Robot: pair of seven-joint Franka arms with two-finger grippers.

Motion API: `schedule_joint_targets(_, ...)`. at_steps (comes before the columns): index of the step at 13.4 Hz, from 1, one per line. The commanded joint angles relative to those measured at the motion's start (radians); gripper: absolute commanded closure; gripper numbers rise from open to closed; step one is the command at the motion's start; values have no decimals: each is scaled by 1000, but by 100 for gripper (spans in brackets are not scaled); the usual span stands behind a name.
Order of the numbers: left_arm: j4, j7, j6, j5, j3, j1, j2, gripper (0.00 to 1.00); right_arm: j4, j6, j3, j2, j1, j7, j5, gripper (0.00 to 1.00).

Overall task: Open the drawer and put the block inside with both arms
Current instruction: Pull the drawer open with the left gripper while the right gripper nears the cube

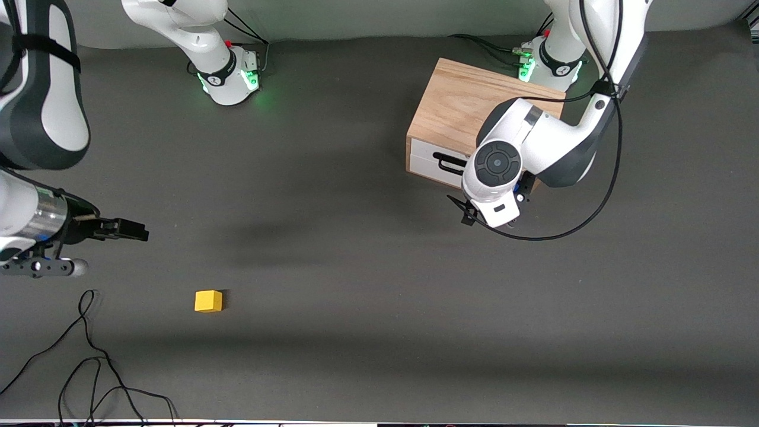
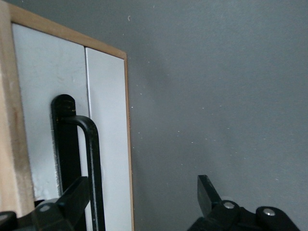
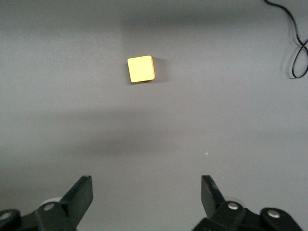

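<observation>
The drawer [image 1: 428,161] sits shut in the light wooden box [image 1: 459,107], its white front and black bar handle [image 1: 446,161] facing the front camera. My left gripper [image 1: 474,212] hovers just in front of the drawer, open. In the left wrist view [image 2: 142,195] one finger [image 2: 74,198] overlaps the handle [image 2: 92,159]; whether they touch I cannot tell. The yellow block [image 1: 208,300] lies on the table toward the right arm's end. My right gripper [image 1: 127,229] is open and empty above the table beside the block, which also shows in the right wrist view [image 3: 141,69], clear of the open gripper [image 3: 147,190].
A loose black cable [image 1: 89,356] curls on the grey table [image 1: 356,267] near the front edge at the right arm's end, and shows in the right wrist view [image 3: 301,53]. The left arm's forearm hangs over the box corner.
</observation>
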Motion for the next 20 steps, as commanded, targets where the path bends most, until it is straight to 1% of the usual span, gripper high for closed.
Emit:
schedule_joint_targets(1,-59,-64,39,15,-4,-13,-25,0,42,-7,-4,34,4,-15,5,0)
schedule_joint_targets(3,-74,-79,44,13,-5,-18,-21,0,55,-7,-4,47,4,-14,8,0)
schedule_joint_targets(7,-73,-99,72,13,-5,-38,9,0,61,-7,-4,61,4,-14,9,0)
schedule_joint_targets(11,-62,-99,101,16,-5,-36,18,0,61,0,-4,70,4,-14,8,0)
schedule_joint_targets(15,-15,-99,99,33,-4,-36,47,0,59,21,-6,73,1,-23,8,0)
schedule_joint_targets(20,111,-108,98,65,-4,-38,141,0,56,84,-6,112,1,-23,8,0)
